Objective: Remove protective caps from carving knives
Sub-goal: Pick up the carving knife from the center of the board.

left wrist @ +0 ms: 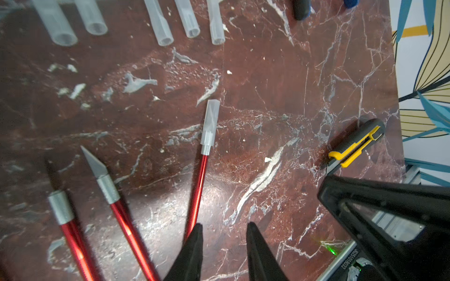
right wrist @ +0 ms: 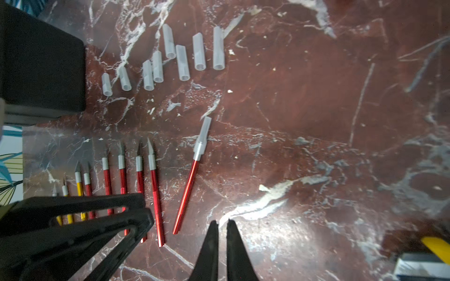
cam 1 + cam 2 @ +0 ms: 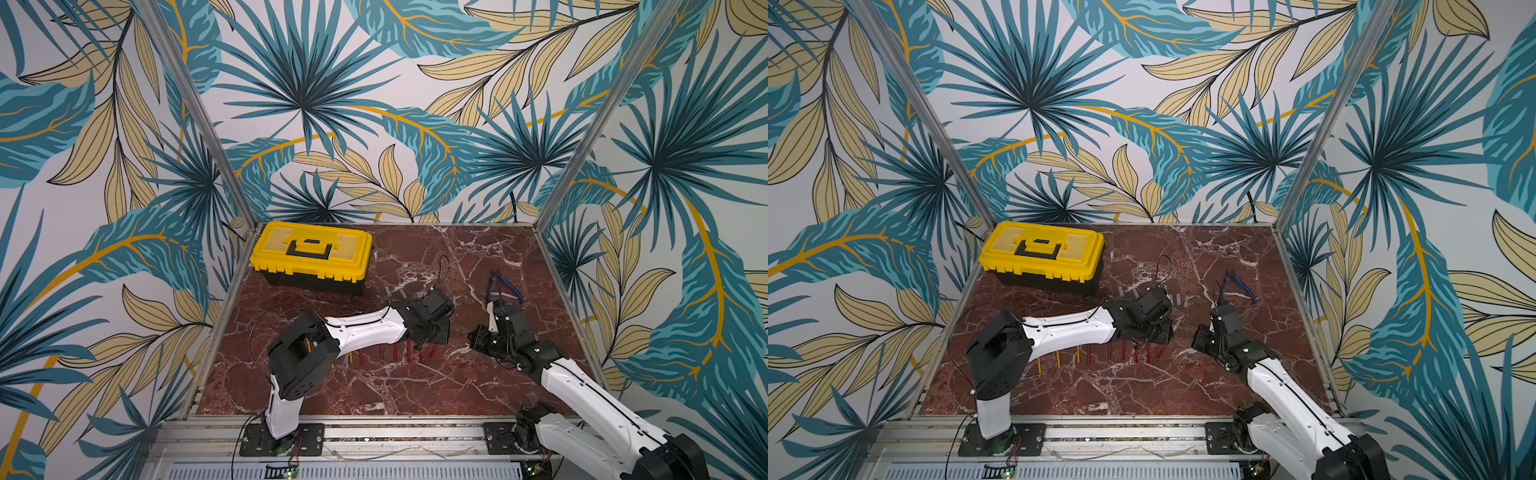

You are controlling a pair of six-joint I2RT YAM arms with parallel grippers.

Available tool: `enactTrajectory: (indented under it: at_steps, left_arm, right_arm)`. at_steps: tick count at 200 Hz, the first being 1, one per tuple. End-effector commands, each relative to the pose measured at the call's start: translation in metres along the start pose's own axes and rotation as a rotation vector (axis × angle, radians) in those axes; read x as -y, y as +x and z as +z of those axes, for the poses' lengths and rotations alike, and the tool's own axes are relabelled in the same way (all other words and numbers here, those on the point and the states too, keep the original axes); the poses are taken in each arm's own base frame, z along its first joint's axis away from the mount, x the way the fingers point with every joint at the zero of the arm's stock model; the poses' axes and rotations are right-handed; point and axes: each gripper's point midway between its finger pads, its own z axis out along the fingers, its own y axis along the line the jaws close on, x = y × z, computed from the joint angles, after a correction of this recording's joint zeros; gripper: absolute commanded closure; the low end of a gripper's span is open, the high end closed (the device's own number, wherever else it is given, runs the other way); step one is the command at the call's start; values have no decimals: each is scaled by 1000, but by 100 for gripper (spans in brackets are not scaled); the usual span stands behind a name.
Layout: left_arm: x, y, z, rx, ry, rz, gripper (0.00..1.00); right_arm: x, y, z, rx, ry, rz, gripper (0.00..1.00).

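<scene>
**Item 1**, far left corner of the table (image 3: 415, 386): 1 yellow toolbox (image 3: 311, 253) on a black base, lid down, handle folded flat. I cannot see what it holds.

**Item 2**, mid-table, partly under my left arm (image 3: 361, 328): a row of knives (image 2: 121, 170) lying side by side. I count 3 yellow handles and 5 red, all blades bare and pointing to the far side.

**Item 3**, beyond those blades: 8 loose caps (image 2: 182, 63) in a ragged row on the marble. They are clear of the knives, with their open ends toward the blades.

**Item 4**, just right of the row and apart from it: 1 capped knife (image 2: 186, 194), red, lying tilted. Its cap (image 2: 203, 136) is on the blade, and it is the only covered knife I see.

**Item 5**: left gripper (image 1: 224, 227), fingers spread with nothing between them. 1 fingertip (image 1: 196, 233) sits at the rear end of the capped knife's handle.

**Item 6**: right gripper (image 2: 221, 222), just right of that handle end. Its fingers are barely parted, a thin slit with nothing in it.

**Item 7**, far right: 1 pair of blue-handled pliers (image 3: 505, 286) flat on the table, beyond my right arm (image 3: 573, 378).

**Item 8**: 1 yellow-and-black utility knife (image 1: 355, 146) lying close to a table edge.
</scene>
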Motion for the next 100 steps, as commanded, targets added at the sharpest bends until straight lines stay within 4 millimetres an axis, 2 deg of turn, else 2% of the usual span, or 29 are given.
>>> enactTrajectory:
  at_steps: [1, 37, 100]
  left_arm:
    - [-8, 9, 14, -30, -69, 49, 68]
    - [-24, 9, 23, -35, -175, 65, 68]
    - [-22, 12, 42, -68, -178, 73, 69]
  right_arm:
    - [13, 11, 0, -52, 44, -4, 87]
    - [7, 11, 0, -59, 2, 9, 82]
    - [10, 12, 4, -67, 11, 11, 81]
